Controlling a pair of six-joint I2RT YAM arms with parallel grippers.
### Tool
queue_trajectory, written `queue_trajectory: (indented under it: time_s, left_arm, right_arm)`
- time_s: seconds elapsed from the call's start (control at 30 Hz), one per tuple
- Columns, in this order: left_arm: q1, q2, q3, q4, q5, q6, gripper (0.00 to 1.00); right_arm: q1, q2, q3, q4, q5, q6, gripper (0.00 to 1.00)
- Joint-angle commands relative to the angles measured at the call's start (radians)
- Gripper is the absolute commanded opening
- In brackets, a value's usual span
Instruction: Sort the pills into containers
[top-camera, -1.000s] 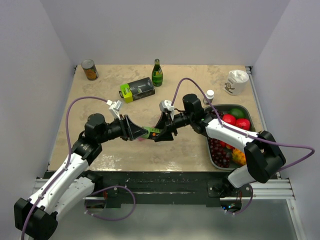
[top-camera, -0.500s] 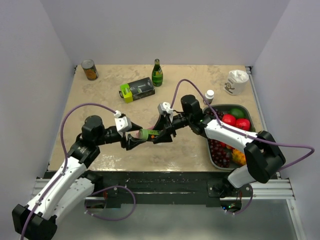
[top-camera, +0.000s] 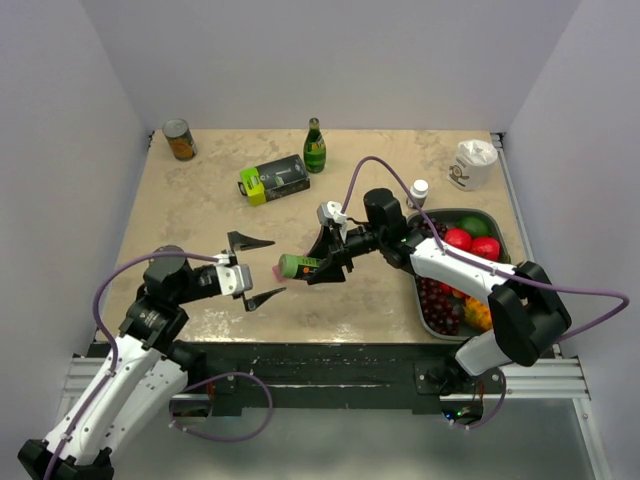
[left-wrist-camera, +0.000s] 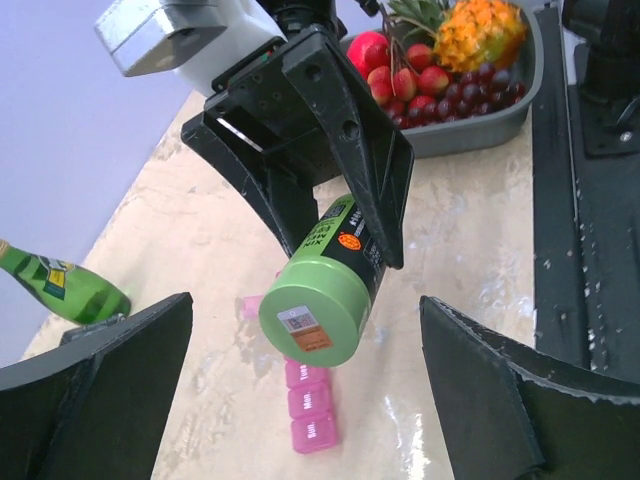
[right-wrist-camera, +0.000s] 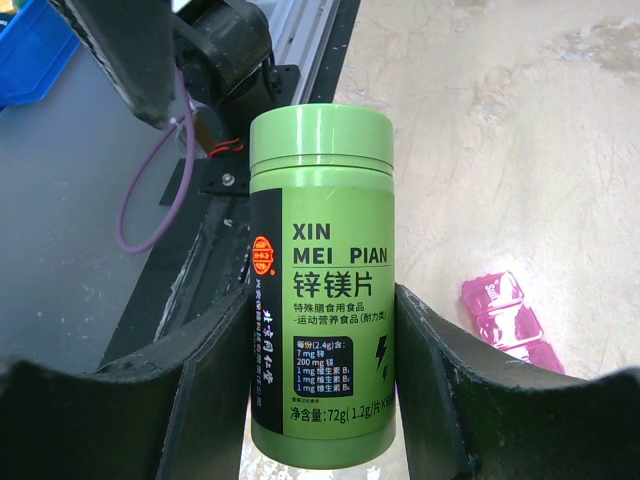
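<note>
Beige tabletop (top-camera: 200, 210) below: my left gripper (top-camera: 268, 267) hangs wide open, empty, facing the green pill bottle (top-camera: 297, 265) pinched between the part-closed fingers of my right gripper (top-camera: 328, 258). The pink containers (left-wrist-camera: 308, 400) lie just beneath. Opening stage, I reckon; next, left clamps the cap (right-wrist-camera: 320, 135) squarely and twists.

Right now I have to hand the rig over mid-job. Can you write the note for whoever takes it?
Left tool: open wide, empty, facing the bottle's cap.
Right tool: shut on the green pill bottle, held sideways above the table.
Pink pill organiser: on the table under the bottle; its lids look shut.
Done: bottle picked up.
Left: cap is still on; remove it, open the compartments, sort the pills in. No loose pills in view.
</note>
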Motion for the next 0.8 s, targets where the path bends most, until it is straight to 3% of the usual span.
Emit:
queue_trajectory:
  time_s: [0.0, 0.17, 0.3, 0.4, 0.57, 0.7, 0.77]
  left_arm:
    - [-0.004, 0.066, 0.020, -0.002, 0.051, 0.164, 0.99]
    - [-0.004, 0.203, 0.080, -0.054, 0.094, 0.253, 0.98]
    - [-0.004, 0.243, 0.090, -0.029, 0.100, 0.238, 0.98]
    - [-0.004, 0.226, 0.062, 0.082, 0.091, 0.078, 0.98]
    - [-0.003, 0.127, -0.047, 0.346, 0.000, -0.381, 1.00]
    - [-0.003, 0.076, -0.041, 0.311, -0.099, -0.656, 1.00]
    - [-0.003, 0.067, -0.021, 0.232, -0.239, -0.817, 1.00]
  right_arm:
    - [0.004, 0.002, 0.042, 0.036, -0.006, 0.011, 0.00]
    - [0.005, 0.000, 0.042, 0.035, -0.005, 0.008, 0.00]
    - [0.004, 0.002, 0.040, 0.033, -0.005, 0.008, 0.00]
    - [0.005, 0.000, 0.042, 0.032, -0.005, 0.005, 0.00]
    - [0.004, 0.002, 0.043, 0.029, -0.006, 0.002, 0.00]
    - [0.005, 0.005, 0.043, 0.027, -0.008, 0.002, 0.00]
    - [0.005, 0.003, 0.043, 0.029, -0.006, 0.002, 0.00]
